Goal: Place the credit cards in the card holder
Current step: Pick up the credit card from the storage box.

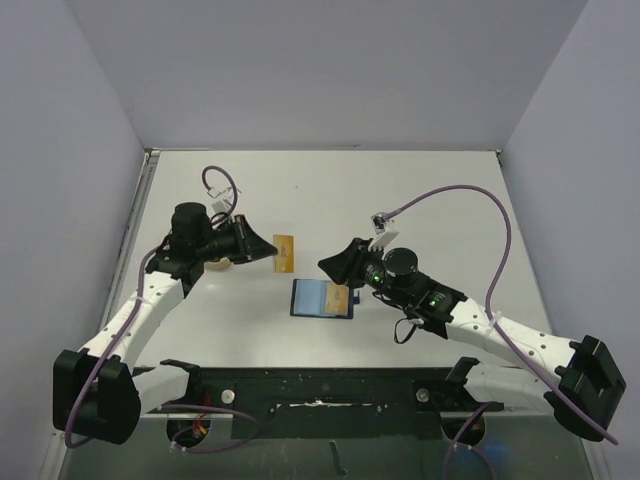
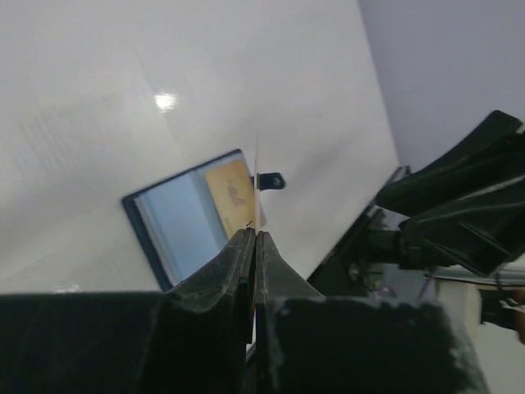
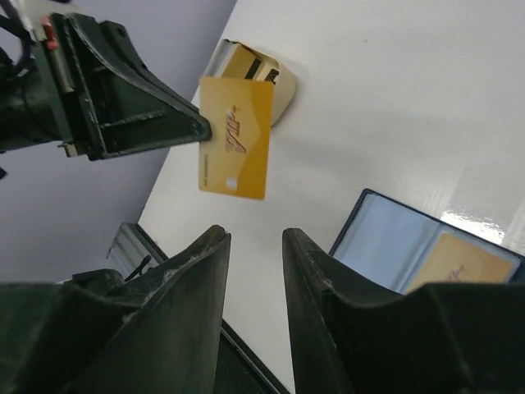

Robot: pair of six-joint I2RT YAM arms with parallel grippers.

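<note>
Right gripper (image 3: 254,236): 2 dark fingers (image 3: 189,279) spread apart with nothing between them, hanging above the far edge of the card holder (image 1: 312,298). Left gripper (image 2: 253,234): jaws pressed together, pinching 1 gold card (image 3: 234,135) by its left edge; the card is held clear of the white table (image 1: 420,190), far-left of the holder, and shows only as a thin edge-on line in the left wrist view. Card holder: navy, lying open and flat near the table's centre, light blue inside facing up. 1 tan card (image 1: 337,298) sits in its right half, and a small snap tab (image 2: 271,180) sticks out on that side. Beige tray (image 3: 285,89): on the table to the left, partly under the left wrist, holding further cards (image 3: 248,64), 1 of them tan with a dark stripe; their count cannot be told.
</note>
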